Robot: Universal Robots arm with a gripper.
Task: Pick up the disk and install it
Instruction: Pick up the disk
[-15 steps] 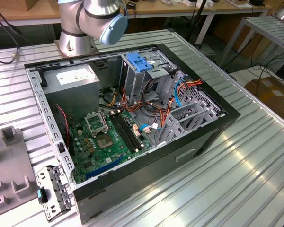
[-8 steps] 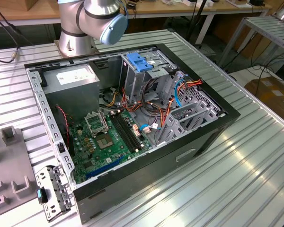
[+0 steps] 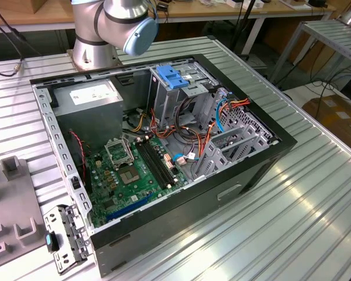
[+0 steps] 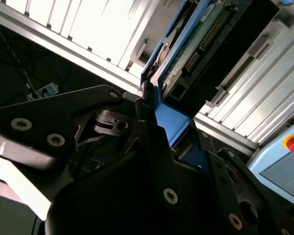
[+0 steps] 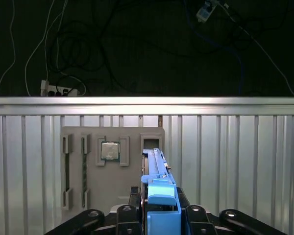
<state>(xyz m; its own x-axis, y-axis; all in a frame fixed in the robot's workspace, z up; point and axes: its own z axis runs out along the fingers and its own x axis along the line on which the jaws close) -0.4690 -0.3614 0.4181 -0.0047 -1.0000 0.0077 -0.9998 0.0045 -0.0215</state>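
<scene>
In the first wrist view the disk (image 5: 156, 169) stands edge-on between my gripper's (image 5: 159, 214) black fingers (image 5: 128, 213), and its blue plastic rail (image 5: 161, 193) faces the camera. It hangs above the ribbed aluminium table (image 5: 225, 156). In the second wrist view the disk (image 4: 198, 41) shows its green circuit-board side and a blue rail, with my gripper (image 4: 159, 120) shut on its near end. In the exterior view the open computer case (image 3: 263, 161) lies on the table, with its metal drive cage (image 3: 184, 88) at the far side.
A grey fixture tray (image 5: 112, 191) holding a processor chip (image 5: 110, 151) lies below the disk. The case holds a grey power-supply box (image 3: 88, 111), a motherboard (image 3: 134, 172), cables and a light-blue latch (image 3: 171, 77). The arm's base (image 3: 102, 35) stands behind the case.
</scene>
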